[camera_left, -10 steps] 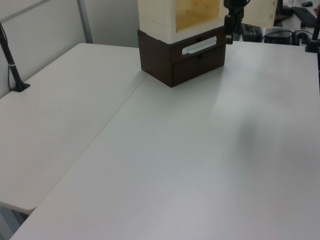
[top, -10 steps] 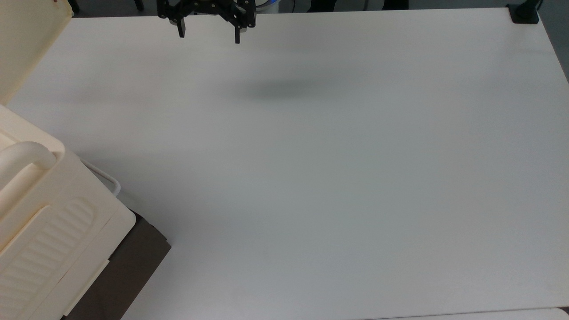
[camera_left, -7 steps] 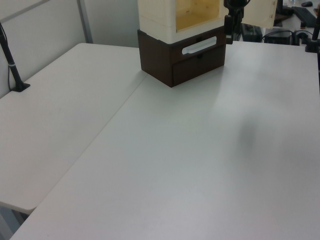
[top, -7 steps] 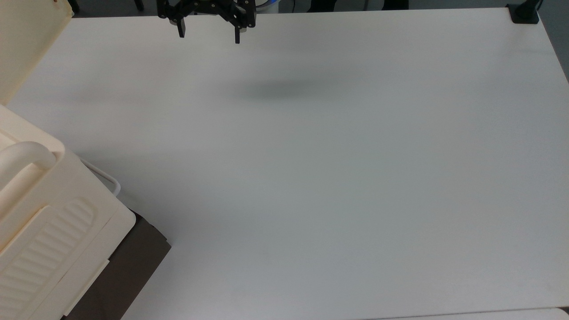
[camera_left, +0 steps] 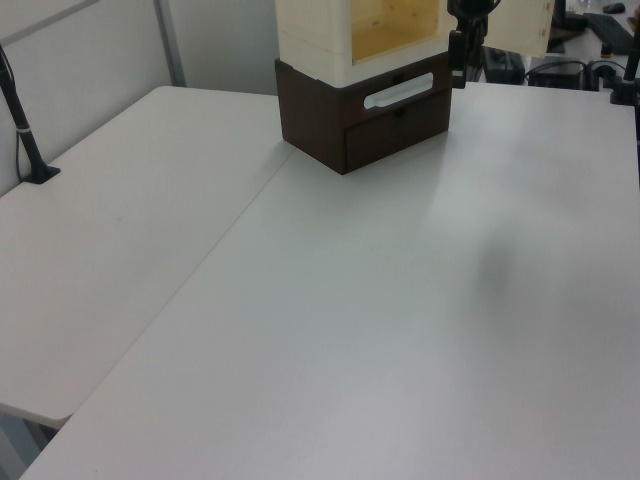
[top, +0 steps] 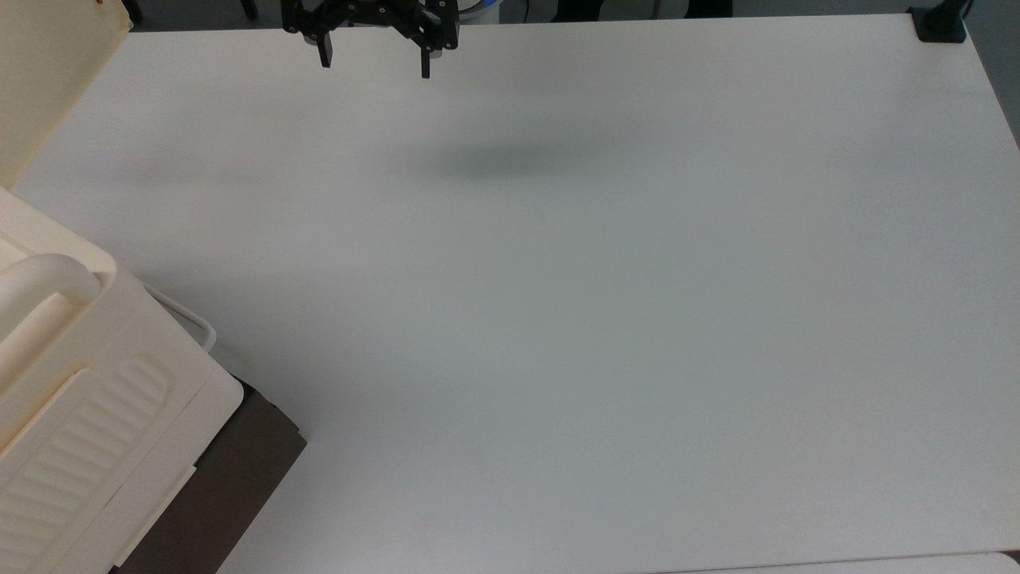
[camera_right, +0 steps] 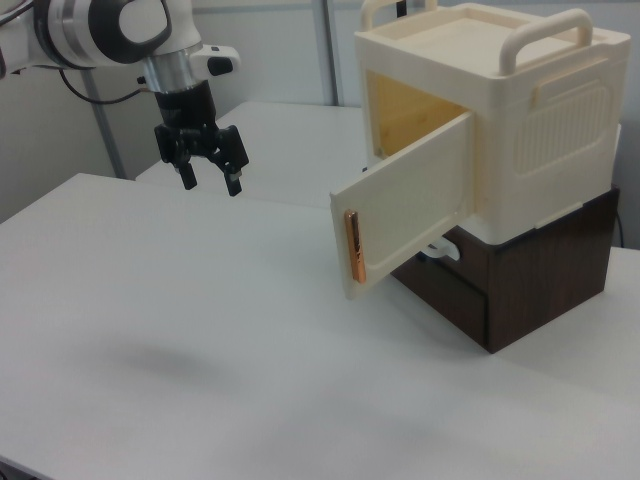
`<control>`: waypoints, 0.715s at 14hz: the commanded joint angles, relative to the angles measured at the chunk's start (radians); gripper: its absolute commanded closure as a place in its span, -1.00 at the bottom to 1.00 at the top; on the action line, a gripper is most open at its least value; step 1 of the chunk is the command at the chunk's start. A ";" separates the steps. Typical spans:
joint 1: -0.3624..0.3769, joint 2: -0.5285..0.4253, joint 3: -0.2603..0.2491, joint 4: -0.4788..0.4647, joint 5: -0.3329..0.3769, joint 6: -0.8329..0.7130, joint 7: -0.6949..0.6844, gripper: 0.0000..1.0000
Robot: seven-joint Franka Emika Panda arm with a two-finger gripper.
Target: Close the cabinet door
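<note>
The cabinet point(camera_right: 500, 120) is a cream box with bar handles on top, standing on a dark brown base point(camera_right: 545, 270). Its cabinet door point(camera_right: 405, 215) stands swung open toward the right view's left, with a copper strip on its free edge. The top view shows the cabinet point(top: 88, 399) at the lower left and the cabinet door point(top: 44, 80) at the upper left. My gripper point(camera_right: 210, 182) hangs open above the table with nothing between its fingers, well apart from the door's free edge. It sits at the top view's upper edge point(top: 374, 64) and beside the cabinet in the left view point(camera_left: 458, 60).
A white table point(top: 606, 319) spreads wide in front of the cabinet. The brown base has a drawer with a white handle point(camera_left: 398, 92). A black clamp mount point(top: 940, 24) sits at the top view's far right corner. A black pole point(camera_left: 25, 125) stands on the adjoining table.
</note>
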 commanded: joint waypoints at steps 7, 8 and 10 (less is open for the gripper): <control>0.005 -0.019 -0.012 -0.018 -0.001 -0.006 -0.002 1.00; 0.002 -0.019 -0.013 -0.016 -0.001 -0.004 -0.002 1.00; -0.027 -0.027 -0.016 -0.002 0.007 -0.004 -0.004 1.00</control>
